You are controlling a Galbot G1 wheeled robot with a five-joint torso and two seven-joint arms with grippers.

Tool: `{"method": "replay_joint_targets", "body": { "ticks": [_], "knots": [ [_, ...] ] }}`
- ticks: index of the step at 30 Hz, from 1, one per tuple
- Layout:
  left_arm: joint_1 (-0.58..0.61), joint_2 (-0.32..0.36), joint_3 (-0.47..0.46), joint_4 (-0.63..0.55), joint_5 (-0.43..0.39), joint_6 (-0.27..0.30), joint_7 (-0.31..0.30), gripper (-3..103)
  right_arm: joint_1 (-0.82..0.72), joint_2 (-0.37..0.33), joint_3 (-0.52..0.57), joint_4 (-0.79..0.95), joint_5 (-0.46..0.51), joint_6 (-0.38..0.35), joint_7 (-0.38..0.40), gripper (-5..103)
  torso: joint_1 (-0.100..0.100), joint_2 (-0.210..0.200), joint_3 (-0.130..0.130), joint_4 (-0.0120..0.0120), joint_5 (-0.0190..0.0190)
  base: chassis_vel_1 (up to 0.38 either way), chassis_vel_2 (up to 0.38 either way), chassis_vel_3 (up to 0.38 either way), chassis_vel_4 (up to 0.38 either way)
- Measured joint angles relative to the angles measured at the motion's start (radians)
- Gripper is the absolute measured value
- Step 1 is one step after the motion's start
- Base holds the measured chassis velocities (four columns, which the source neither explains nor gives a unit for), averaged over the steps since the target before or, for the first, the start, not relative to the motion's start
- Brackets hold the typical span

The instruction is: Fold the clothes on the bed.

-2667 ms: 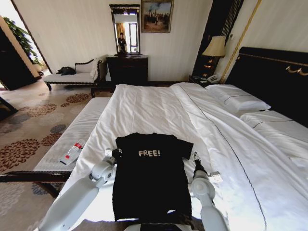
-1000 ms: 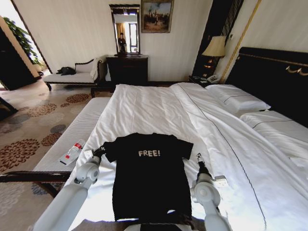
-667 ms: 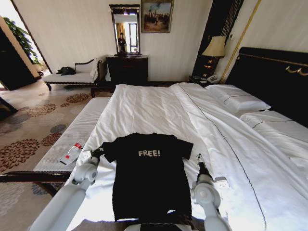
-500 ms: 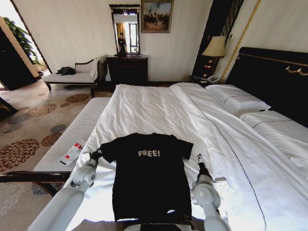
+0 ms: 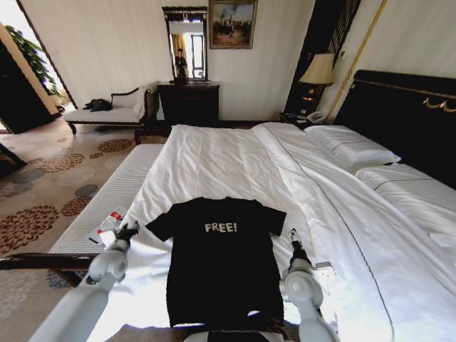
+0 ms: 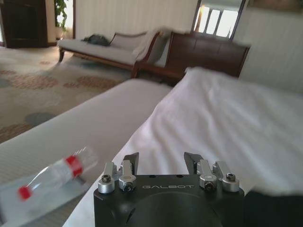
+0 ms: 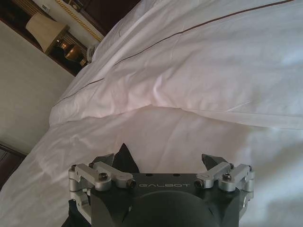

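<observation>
— What sits off to the side, on the floor side of the room?

— A narrow white ribbed bench (image 5: 107, 203), with a clear plastic bottle (image 5: 107, 223) lying on its side on it, red cap and red label band; it may rest on a flat white card, hard to tell. Beyond lies a patterned carpet (image 5: 43, 185) with brown medallions.

— And along the far wall?

— A pale chaise (image 5: 107, 112) with a dark bundle on its seat, a dark wood dresser (image 5: 188, 102) under a tall mirror (image 5: 187, 43), and a framed painting (image 5: 232, 23). A table lamp (image 5: 318, 71) with a cream shade stands in the corner, a telephone (image 5: 313, 116) just beside it.
</observation>
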Motion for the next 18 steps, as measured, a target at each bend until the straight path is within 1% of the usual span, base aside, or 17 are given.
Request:
{"method": "replay_joint_targets", "body": {
  "ticks": [3,4,5,6,8,9,11,12,13,14,15,16,17,18],
  "knots": [
    [-0.031,0.019,-0.063,-0.108,-0.135,0.0,0.014,74,0.035,-0.041,0.006,-0.039,0.032,-0.017,-0.007,100,0.0,0.0,0.0,0.0001,0.0002,0.0,0.0,0.0,0.0],
    [-0.031,0.019,-0.063,-0.108,-0.135,0.0,0.014,74,0.035,-0.041,0.006,-0.039,0.032,-0.017,-0.007,100,0.0,0.0,0.0,0.0001,0.0002,0.0,0.0,0.0,0.0],
    [-0.035,0.022,-0.073,-0.13,-0.159,0.003,0.016,74,0.043,-0.052,0.006,-0.046,0.041,-0.024,-0.011,100,0.0,0.0,0.0,0.0,0.0003,0.0,0.0,0.0,0.0],
    [-0.039,0.024,-0.085,-0.159,-0.188,0.009,0.018,79,0.049,-0.062,0.006,-0.052,0.052,-0.032,-0.014,100,0.0,0.0,0.0,0.0001,0.0003,0.0,0.0,0.0,0.0],
    [-0.037,0.016,-0.117,-0.242,-0.244,0.032,0.03,89,0.069,-0.109,0.002,-0.064,0.095,-0.069,-0.029,100,0.0,0.0,0.0,0.0,0.0004,0.0,0.0,0.0,0.0],
    [-0.037,0.016,-0.117,-0.242,-0.244,0.032,0.03,89,0.069,-0.109,0.002,-0.064,0.095,-0.069,-0.029,100,0.0,0.0,0.0,0.0,0.0004,0.0,0.0,0.0,0.0],
    [-0.005,-0.021,-0.149,-0.322,-0.263,0.047,0.052,98,0.084,-0.166,-0.009,-0.075,0.13,-0.104,-0.058,100,0.0,0.0,0.0,0.0002,0.0001,0.0,0.0,0.0,0.0],
    [0.009,-0.038,-0.161,-0.35,-0.27,0.05,0.057,100,0.088,-0.187,-0.012,-0.077,0.141,-0.115,-0.071,100,0.0,0.0,0.0,0.0003,0.0001,0.0,0.0,0.0,0.0],
    [0.009,-0.038,-0.161,-0.35,-0.27,0.05,0.057,100,0.088,-0.187,-0.012,-0.077,0.141,-0.115,-0.071,100,0.0,0.0,0.0,0.0003,0.0001,0.0,0.0,0.0,0.0],
    [0.02,-0.051,-0.17,-0.369,-0.278,0.054,0.059,100,0.089,-0.203,-0.013,-0.077,0.149,-0.124,-0.082,100,0.0,0.0,0.0,0.0004,0.0002,0.0,0.0,0.0,0.0],
    [0.04,-0.077,-0.19,-0.404,-0.304,0.062,0.06,100,0.091,-0.232,-0.013,-0.077,0.17,-0.146,-0.103,100,0.0,0.0,0.0,0.0003,0.0001,0.0,0.0,0.0,0.0],
    [0.049,-0.088,-0.202,-0.421,-0.322,0.067,0.059,100,0.093,-0.247,-0.013,-0.077,0.183,-0.156,-0.112,100,0.0,0.0,0.0,0.0002,0.0,0.0,0.0,0.0,0.0],
    [0.064,-0.102,-0.222,-0.449,-0.364,0.081,0.053,100,0.099,-0.272,-0.013,-0.077,0.209,-0.175,-0.123,100,0.0,0.0,0.0,0.0002,0.0002,0.0,0.0,0.0,0.0],
    [0.064,-0.102,-0.222,-0.449,-0.364,0.081,0.053,100,0.099,-0.272,-0.013,-0.077,0.209,-0.175,-0.123,100,0.0,0.0,0.0,0.0002,0.0002,0.0,0.0,0.0,0.0]
  ]
}}
